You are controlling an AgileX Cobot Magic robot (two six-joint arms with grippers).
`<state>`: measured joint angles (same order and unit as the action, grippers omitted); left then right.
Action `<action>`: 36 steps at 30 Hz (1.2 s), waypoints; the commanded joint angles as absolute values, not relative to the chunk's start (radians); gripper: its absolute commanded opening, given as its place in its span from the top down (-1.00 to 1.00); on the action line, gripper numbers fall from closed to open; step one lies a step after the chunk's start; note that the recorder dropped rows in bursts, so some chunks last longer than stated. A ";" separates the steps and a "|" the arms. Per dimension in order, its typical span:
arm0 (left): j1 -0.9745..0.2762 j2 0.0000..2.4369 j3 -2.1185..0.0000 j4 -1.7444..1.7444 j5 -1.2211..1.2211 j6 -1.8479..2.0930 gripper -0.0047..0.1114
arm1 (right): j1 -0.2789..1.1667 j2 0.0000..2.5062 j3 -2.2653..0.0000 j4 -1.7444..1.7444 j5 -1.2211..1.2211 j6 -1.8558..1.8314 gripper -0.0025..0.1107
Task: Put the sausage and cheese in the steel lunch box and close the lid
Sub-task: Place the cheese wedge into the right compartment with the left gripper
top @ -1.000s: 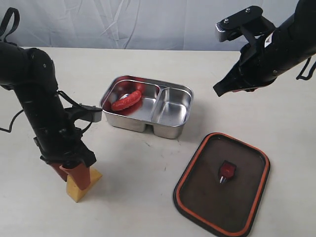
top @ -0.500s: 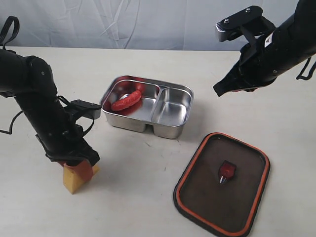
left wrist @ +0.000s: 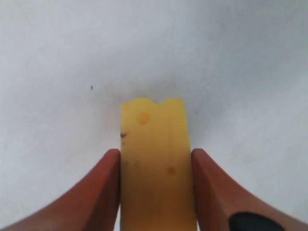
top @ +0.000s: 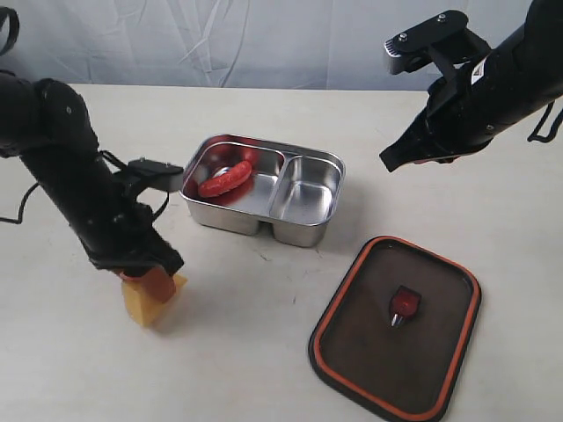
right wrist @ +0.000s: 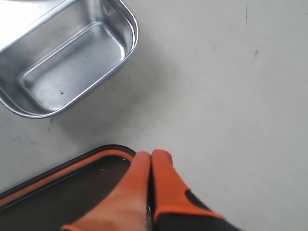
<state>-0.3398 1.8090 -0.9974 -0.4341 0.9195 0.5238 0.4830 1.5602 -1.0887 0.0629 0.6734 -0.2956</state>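
Observation:
The yellow cheese [top: 151, 301] is tilted, low over the table at the front left. My left gripper [top: 145, 277] is shut on the cheese [left wrist: 155, 144], with an orange finger pressed against each side. The red sausage [top: 225, 178] lies in the larger compartment of the steel lunch box [top: 308, 236]. The dark lid [top: 361, 347] rests flat on the table at the front right, orange seal and tab facing up. My right gripper [top: 391, 161] hovers shut and empty beyond the lid. In its wrist view the right gripper [right wrist: 151, 155] is over the lid's corner [right wrist: 57, 192], near the box's empty smaller compartment [right wrist: 72, 62].
A pale tabletop [top: 264, 352] stretches between the cheese and the lid. A grey cloth backdrop [top: 220, 40] closes off the far side. The left arm's cables [top: 18, 215] trail at the left edge.
The left jaws have closed in on the cheese. The left arm has shifted right and slightly toward the box, and the cheese has tilted and moved with it. The right arm has stayed still.

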 commanded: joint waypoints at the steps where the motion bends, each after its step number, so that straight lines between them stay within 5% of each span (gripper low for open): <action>1: -0.341 1.730 -1.069 -0.494 0.892 0.541 0.92 | 0.477 1.552 -1.091 0.051 0.669 -0.296 0.97; 13: -0.345 1.702 -1.237 -0.803 0.711 0.814 0.92 | 0.477 1.539 -1.091 -0.014 0.693 -0.221 0.97; 22: -0.463 1.867 -1.363 -0.832 0.625 0.876 0.92 | 0.477 1.414 -1.091 -0.309 0.792 0.082 0.97; 36: -0.501 2.070 -1.507 -0.834 0.611 0.876 0.88 | 0.477 1.320 -1.091 -0.319 0.913 0.107 0.97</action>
